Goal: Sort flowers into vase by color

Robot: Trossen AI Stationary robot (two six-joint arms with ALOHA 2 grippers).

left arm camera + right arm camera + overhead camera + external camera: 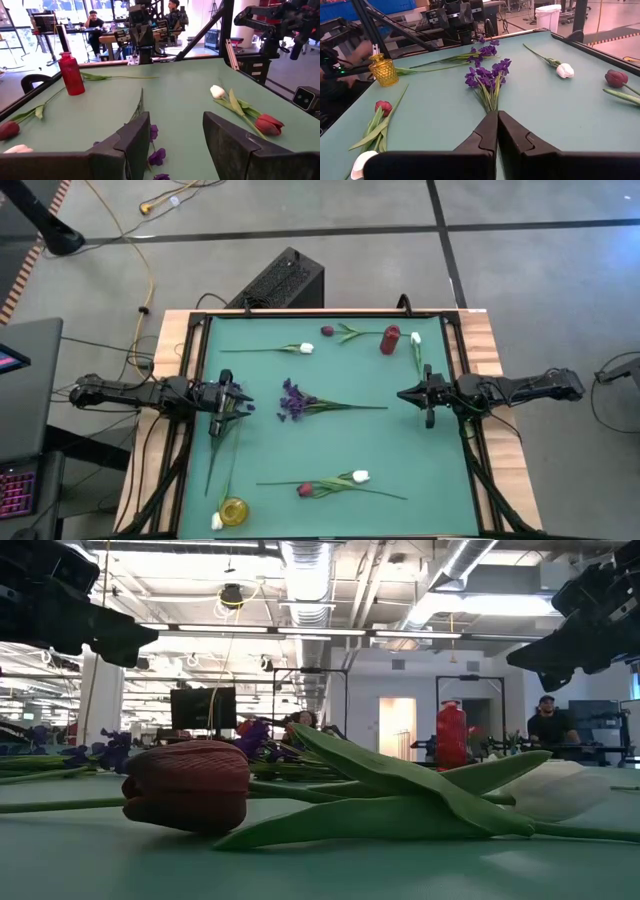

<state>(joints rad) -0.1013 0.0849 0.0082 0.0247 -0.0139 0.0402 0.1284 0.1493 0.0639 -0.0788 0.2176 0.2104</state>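
I saw my left tool (pixel 237 406) gaping, gripping nothing, near a purple sprig (pixel 296 401) — my right tool (pixel 408 395) hovered closed, empty.

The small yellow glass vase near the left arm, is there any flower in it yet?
No. The yellow glass vase stands upright but empty; one green-stemmed flower with a white head lies beside it.

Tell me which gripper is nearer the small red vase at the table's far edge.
Right. The right gripper hovers just off the red vase, near the right edge. The left gripper hovers across the table, beyond the purple sprigs.
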